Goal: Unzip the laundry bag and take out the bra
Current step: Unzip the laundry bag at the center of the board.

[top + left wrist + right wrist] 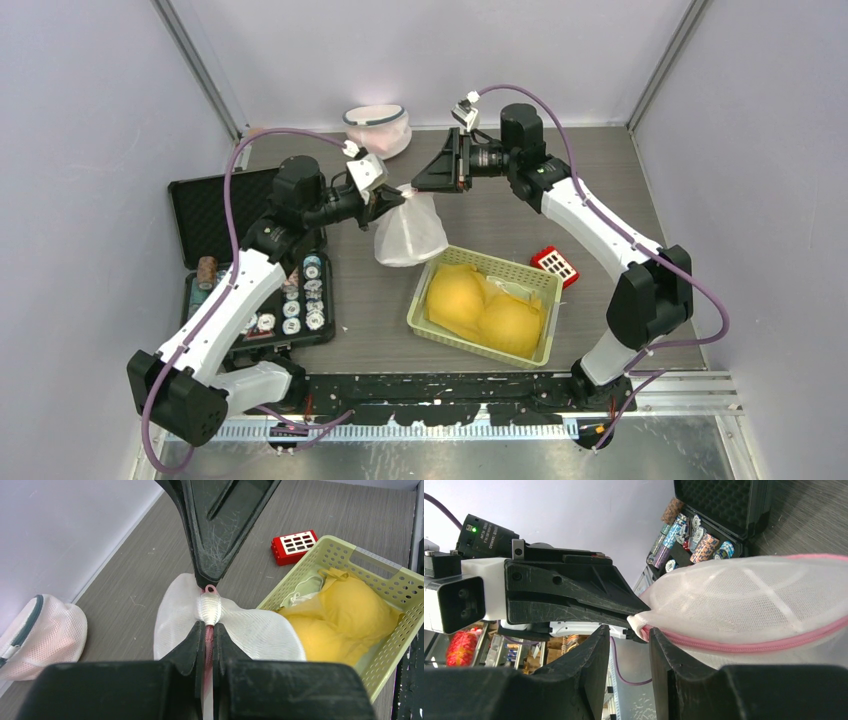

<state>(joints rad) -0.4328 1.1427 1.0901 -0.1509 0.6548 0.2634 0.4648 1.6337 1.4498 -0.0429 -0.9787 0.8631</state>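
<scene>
One white mesh laundry bag [410, 235] hangs above the middle of the tabletop [520, 220], held up between the two arms. Its pink zipper [749, 642] ends in a small pull [210, 588]. The left claw [208, 630] is clamped tight on the zipper seam just below that pull. The right claw [629, 630] has its fingers a little apart with the bag's corner at their mouth; I cannot tell whether they pinch it. Whether the bag holds anything cannot be made out through the mesh. A label [486, 532] on the left wrist camera carries print too small to read, as do the poker chips [305, 300] in the black case [215, 205]. A yellow bra [485, 310] lies in the green basket [545, 280], near a red block [555, 264]. A second mesh bag [380, 128] sits at the back.
</scene>
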